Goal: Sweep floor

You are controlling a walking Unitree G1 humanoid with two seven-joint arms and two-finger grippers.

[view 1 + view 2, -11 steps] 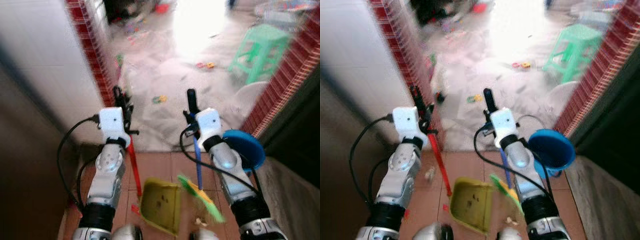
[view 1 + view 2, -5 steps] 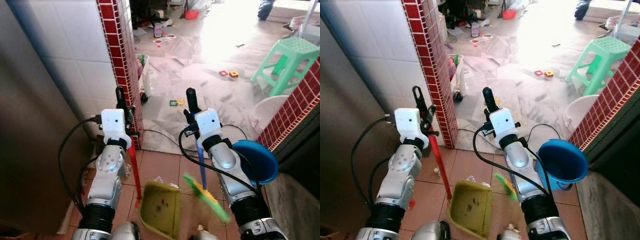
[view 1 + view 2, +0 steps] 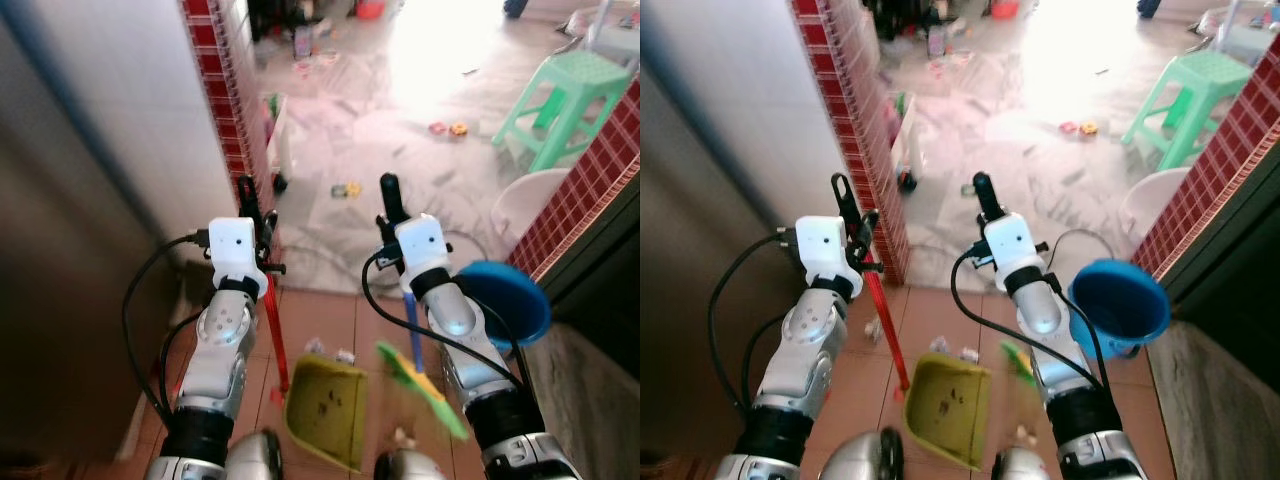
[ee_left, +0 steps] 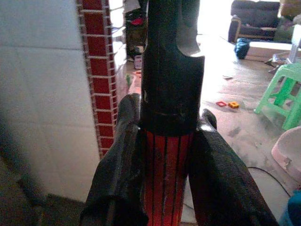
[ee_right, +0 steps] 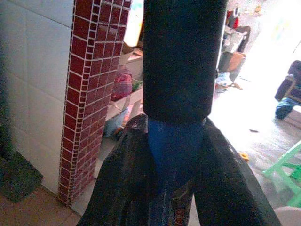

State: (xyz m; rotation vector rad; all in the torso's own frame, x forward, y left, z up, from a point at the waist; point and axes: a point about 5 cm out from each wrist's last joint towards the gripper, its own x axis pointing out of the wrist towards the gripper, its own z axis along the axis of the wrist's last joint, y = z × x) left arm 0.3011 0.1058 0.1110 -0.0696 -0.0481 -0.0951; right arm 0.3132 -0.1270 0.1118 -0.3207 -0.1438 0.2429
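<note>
Hardly anything here can be read. The one bit of print sits on the blue broom handle (image 5: 175,155), low down between the two black fingers (image 5: 123,183) of the right gripper (image 5: 175,188): a strip of orange lettering on a label, running along the handle. Only a few curved orange characters show, and they are cut off and too blurred to make out as a word. The red dustpan handle (image 4: 165,174) carries plain black lines and no lettering. Nothing on the walls, the bucket or the stool bears legible writing.
</note>
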